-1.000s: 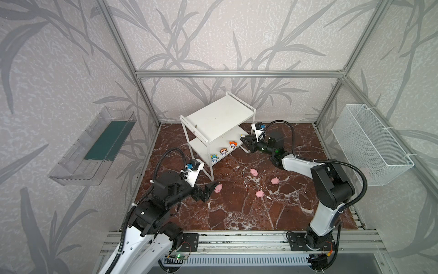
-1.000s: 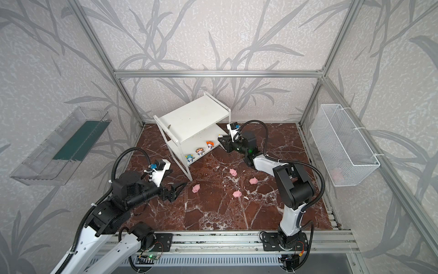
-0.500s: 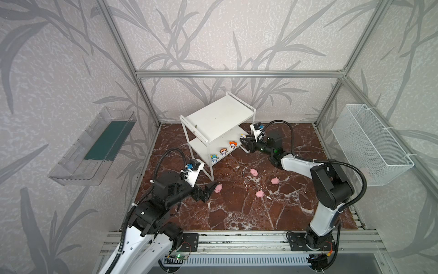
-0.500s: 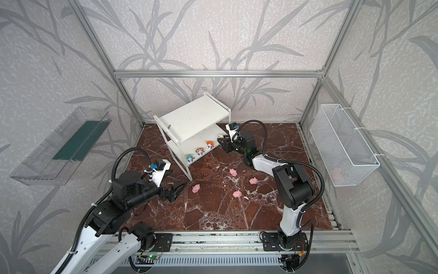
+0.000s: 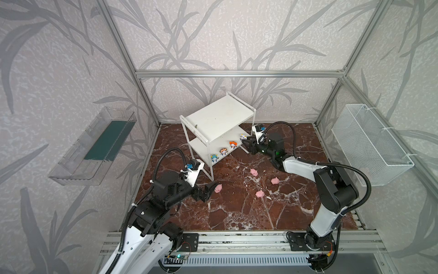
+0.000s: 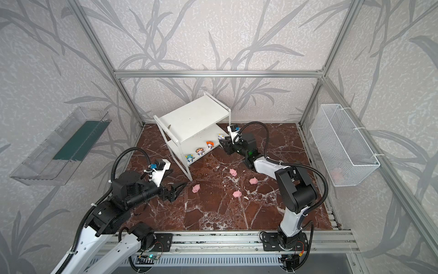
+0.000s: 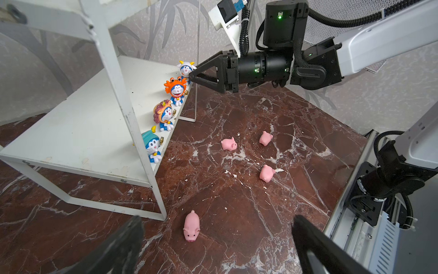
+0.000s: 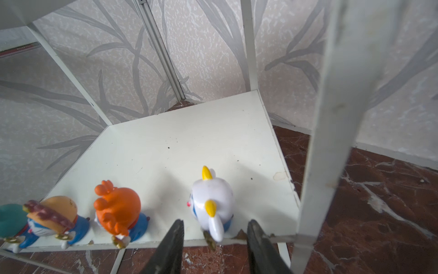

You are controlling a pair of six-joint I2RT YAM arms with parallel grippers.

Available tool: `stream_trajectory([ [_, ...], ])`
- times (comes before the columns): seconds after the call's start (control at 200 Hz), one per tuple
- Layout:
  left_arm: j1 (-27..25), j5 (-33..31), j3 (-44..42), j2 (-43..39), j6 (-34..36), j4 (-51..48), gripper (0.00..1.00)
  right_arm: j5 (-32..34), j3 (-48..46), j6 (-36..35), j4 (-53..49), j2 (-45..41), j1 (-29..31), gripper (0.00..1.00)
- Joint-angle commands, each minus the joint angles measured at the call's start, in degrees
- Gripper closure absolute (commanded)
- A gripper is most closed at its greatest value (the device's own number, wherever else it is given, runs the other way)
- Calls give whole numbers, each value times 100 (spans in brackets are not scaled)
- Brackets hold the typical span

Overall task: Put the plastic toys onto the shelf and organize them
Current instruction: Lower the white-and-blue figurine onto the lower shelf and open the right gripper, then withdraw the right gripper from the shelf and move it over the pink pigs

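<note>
**4 figurines on the shelf, 4 pigs on the floor**

Your left gripper (image 5: 209,189) hangs well above the floor just in front of the shelf (image 5: 220,118), off the front leg at its left end. Its jaws are spread wide and it holds nothing. Only the left wrist view shows this plainly. There both fingers (image 7: 128,237) frame bare marble, and the nearest pig (image 7: 191,225) lies ahead of them, untouched, snout toward the camera, close to that shelf leg.

In both top views the shelf is a white 2-tier rack set at an angle. All 4 figurines stand in 1 row along the front edge of its lower board. The left wrist view gives you their faces: the teal figurine (image 7: 151,146), the lion figurine (image 7: 164,116), the orange crab figurine (image 7: 175,90) and the white horned figurine (image 7: 186,68). The right wrist view shows only their backs and crops the teal one.

Your right gripper (image 7: 191,77) sits at the shelf's right front corner, level with the lower board. The top views cannot settle its grip, but the right wrist view does. The jaws are partly open with 1 finger (image 8: 175,237) on each side of the white horned figurine. A gap shows on both sides, so nothing is held.

Right of the shelf's front, 3 pink pigs lie well apart on the marble: the closest pig (image 5: 254,172), the rightmost pig (image 5: 275,181) and the frontmost pig (image 5: 259,194).
</note>
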Motion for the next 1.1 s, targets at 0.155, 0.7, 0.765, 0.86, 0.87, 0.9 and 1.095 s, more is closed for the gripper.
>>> stream_trajectory([
  [0.155,39,74,-47,-61,5,99,1,359,-32,-164,-123,-249,23,56],
  [0.7,51,89,-52,-53,5,108,1,1027,8,-317,-366,-294,29,56],
  [0.765,53,93,-49,-57,5,107,1,1035,33,-312,-371,-292,24,56],
  [0.86,58,93,-51,-53,5,104,1,1053,22,-317,-402,-324,26,56],
  [0.87,60,93,-53,-53,5,107,1,1053,21,-324,-399,-338,24,56],
  [0.9,60,98,-52,-54,7,108,1,1053,-15,-333,-406,-338,30,56],
  [1.095,62,68,-62,-49,5,112,1,1150,-501,-499,-884,-1203,54,38],
])
